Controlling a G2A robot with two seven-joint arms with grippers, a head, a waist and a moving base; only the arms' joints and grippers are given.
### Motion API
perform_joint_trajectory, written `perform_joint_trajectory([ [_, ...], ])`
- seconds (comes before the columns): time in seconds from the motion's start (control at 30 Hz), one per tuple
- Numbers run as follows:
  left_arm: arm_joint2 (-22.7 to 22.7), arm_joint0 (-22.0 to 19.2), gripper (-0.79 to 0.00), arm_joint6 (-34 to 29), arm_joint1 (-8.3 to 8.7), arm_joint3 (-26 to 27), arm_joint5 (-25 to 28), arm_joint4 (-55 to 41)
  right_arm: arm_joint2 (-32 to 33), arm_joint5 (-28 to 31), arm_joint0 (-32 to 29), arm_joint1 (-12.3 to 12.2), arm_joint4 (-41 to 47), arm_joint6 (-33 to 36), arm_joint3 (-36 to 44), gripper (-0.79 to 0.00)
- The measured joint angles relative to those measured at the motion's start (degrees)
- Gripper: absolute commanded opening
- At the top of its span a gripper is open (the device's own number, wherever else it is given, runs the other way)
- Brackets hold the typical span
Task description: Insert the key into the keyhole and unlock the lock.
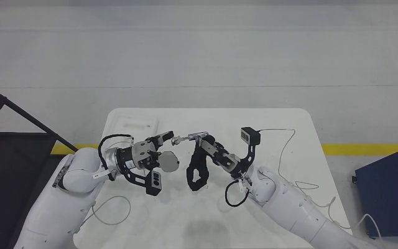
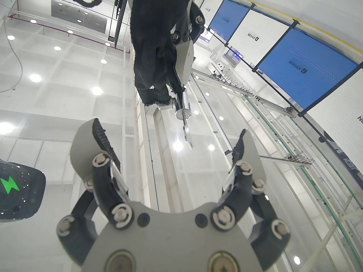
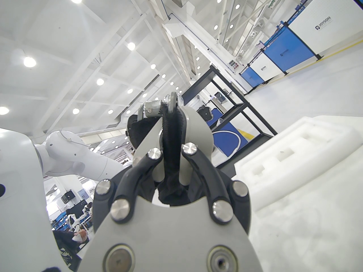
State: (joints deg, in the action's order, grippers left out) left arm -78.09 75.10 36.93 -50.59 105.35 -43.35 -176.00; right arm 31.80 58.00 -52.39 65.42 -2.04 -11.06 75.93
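While the right claw (image 3: 173,111) is pinched shut, its two fingers squeezing a black cloth (image 3: 170,145) and the small metal lock (image 3: 151,109) at their tips, the left claw (image 2: 170,128) stands wide open with nothing in it. Its ribbed fingers (image 2: 105,142) are spread far apart.

Both claws hang above the middle of the white table (image 1: 261,121), tips turned toward each other and only just apart.

From the lock's round face a slim silver key (image 2: 188,138) pokes out toward the left claw. It points into the gap between the spread fingers and, as far as I can see, touches neither of them. How deep the key sits in the keyhole I cannot tell from here.

The cloth is bunched below the lock and leaves most of its metal body bare at the right claw's fingertips. The rest of the cloth hangs in a long dark fold below that claw, down toward the tabletop, between the two arms.

On the far left part of the table lies a white foam tray (image 1: 134,121) with cut-out pockets, well apart from both claws. A thin pale cable (image 1: 115,211) loops on the table by the left arm, and another thin cable (image 1: 289,140) trails across the table on the right side, near the right arm.
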Motion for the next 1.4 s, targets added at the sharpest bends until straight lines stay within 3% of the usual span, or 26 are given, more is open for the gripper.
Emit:
perform_joint_trajectory([
  [0.4,0.82,0.02,0.0,-2.58,-0.38,0.56,3.2,0.0,0.0,0.0,0.0,0.0,0.0,0.0,0.0,-0.785],
  [0.47,1.01,-0.47,-0.197,-2.21,-0.43,0.34,3.88,0.0,0.0,0.0,0.0,0.0,0.0,0.0,0.0,-0.785],
  [0.5,1.13,-0.72,-0.379,-2.02,-0.47,0.26,4.14,0.0,0.0,0.0,0.0,0.0,0.0,0.0,0.0,-0.785],
  [0.6,1.43,-1.13,-0.471,-1.43,-0.56,0.17,4.71,0.0,0.0,0.0,0.0,0.0,0.0,0.0,0.0,-0.785],
  [0.73,1.49,-1.32,-0.767,-0.89,-0.63,0.25,5.04,0.0,0.0,0.0,0.0,0.0,0.0,0.0,0.0,-0.785],
  [1.07,-0.34,0.17,-0.785,-0.16,-0.48,0.78,4.2,0.13,0.0,0.0,0.0,0.0,0.0,0.0,0.0,-0.785],
  [1.4,-2.32,1.58,-0.785,-4.67,-0.48,2.12,-2.56,12.17,0.0,0.0,0.0,0.0,0.0,0.0,0.0,-0.785],
])
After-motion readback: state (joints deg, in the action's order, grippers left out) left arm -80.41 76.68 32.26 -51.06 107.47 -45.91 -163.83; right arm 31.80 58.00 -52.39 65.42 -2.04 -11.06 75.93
